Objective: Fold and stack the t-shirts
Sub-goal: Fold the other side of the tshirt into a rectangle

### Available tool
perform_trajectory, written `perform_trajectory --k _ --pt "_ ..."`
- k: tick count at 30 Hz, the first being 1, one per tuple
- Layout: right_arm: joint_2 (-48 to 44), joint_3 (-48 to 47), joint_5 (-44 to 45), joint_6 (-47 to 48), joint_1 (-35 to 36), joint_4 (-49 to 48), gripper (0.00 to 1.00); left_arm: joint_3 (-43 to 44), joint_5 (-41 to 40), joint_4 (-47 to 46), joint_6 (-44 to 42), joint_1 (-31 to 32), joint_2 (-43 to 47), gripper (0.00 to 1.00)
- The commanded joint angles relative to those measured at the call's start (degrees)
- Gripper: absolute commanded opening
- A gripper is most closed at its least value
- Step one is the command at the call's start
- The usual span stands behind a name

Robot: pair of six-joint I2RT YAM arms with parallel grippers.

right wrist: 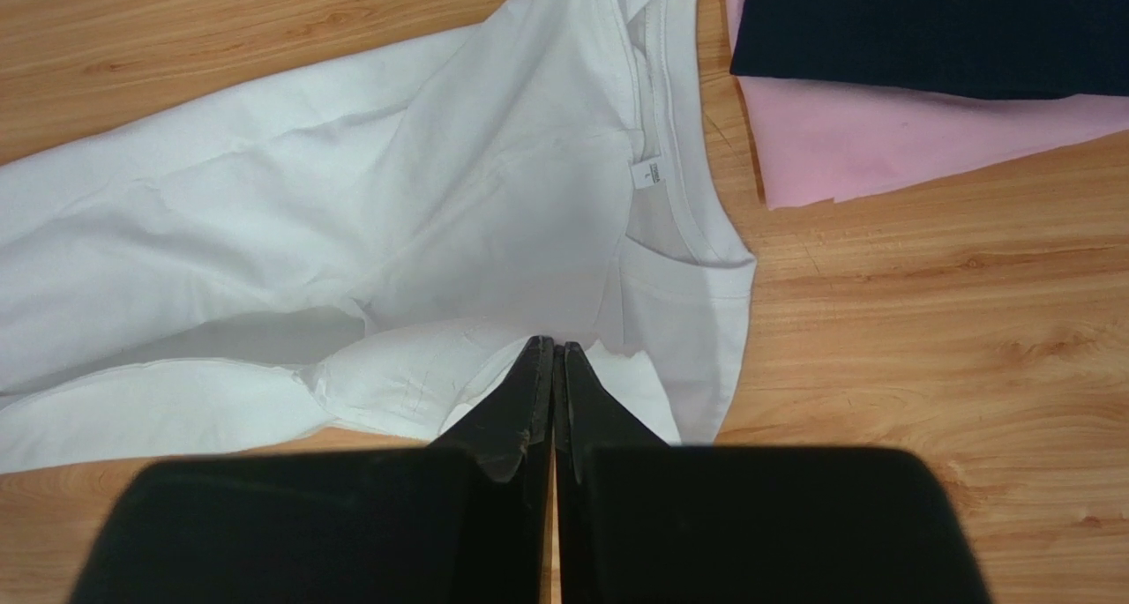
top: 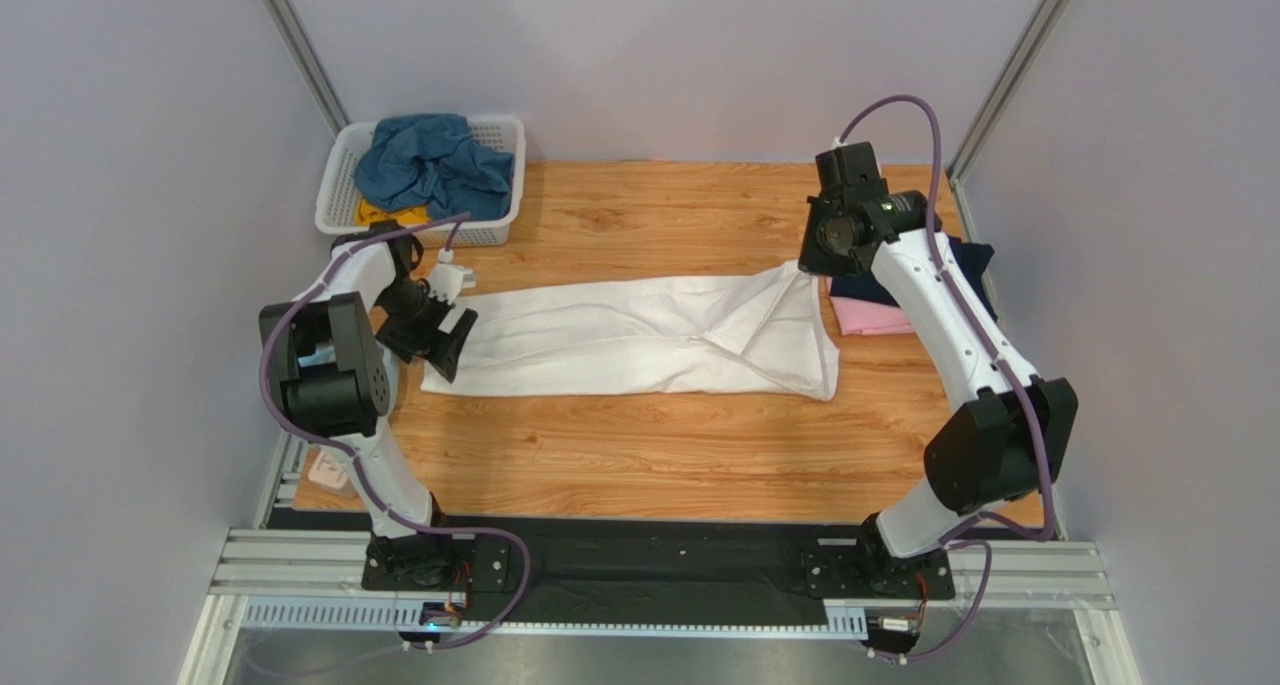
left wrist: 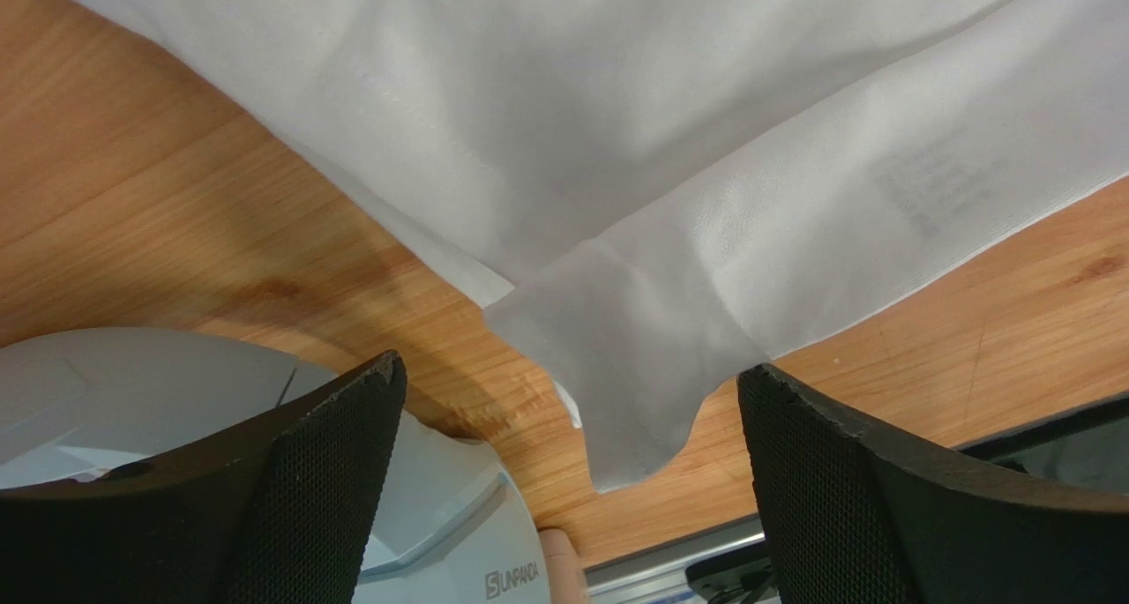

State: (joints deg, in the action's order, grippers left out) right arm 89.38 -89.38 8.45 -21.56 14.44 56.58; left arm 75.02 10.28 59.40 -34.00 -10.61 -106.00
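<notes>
Nearest the arm bases the worktop [top: 631,475] lies bare along its near edge. Across its middle stretches the white shirt [top: 646,337], folded lengthwise into a long band that runs from near the left edge toward the right. Its hem is at the left and its collar, label showing, at the right.

The left gripper [top: 448,322] hangs at the hem end. In the left wrist view its jaws stand wide, with the hem corner lying loose on the wood below and between them. It holds nothing.

The right gripper [right wrist: 551,349] is at the collar end with its jaws pressed together. From above, the cloth rises to a peak at its tips, so it appears to pinch the shirt's shoulder.

Just beyond the collar, at the right edge, a navy shirt [top: 977,265] lies folded on a pink shirt [top: 872,319]. In the far left corner stands a basket [top: 338,175] holding a crumpled blue shirt [top: 428,160], with a bit of yellow cloth [top: 376,213] under it.

The lengthwise folds look done, so the step in hand seems to be the crosswise fold. Next, the left gripper would need to come down onto the hem, close on both layers, and carry them over toward the collar while that end stays pinned. The packet can then go onto the pile at the right.
</notes>
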Motion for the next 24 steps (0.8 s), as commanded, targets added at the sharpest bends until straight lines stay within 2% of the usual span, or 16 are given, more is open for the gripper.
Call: perform_trajectory --k 1,13,17,22,24 --pt "5.0 -3.6 0.6 0.3 -0.6 -3.0 0.00 2.6 -1.9 -1.5 0.9 -0.3 2.4 1.00" --pt "18.8 -11.1 2.3 0.6 -3.0 -4.1 0.00 2.9 4.3 4.3 1.5 -0.1 18.7 1.00" --pt "24.3 -16.2 2.6 0.6 -4.7 -3.0 0.00 1.2 5.6 4.7 2.2 1.8 19.9 1.00" --pt "33.8 -26.4 0.4 0.9 -5.5 0.5 0.00 -4.3 7.2 2.2 3.2 7.6 19.7 1.00" --pt "37.5 -29.1 1.0 1.0 -5.6 2.5 0.14 -5.7 7.6 0.2 3.3 10.0 18.2 1.00"
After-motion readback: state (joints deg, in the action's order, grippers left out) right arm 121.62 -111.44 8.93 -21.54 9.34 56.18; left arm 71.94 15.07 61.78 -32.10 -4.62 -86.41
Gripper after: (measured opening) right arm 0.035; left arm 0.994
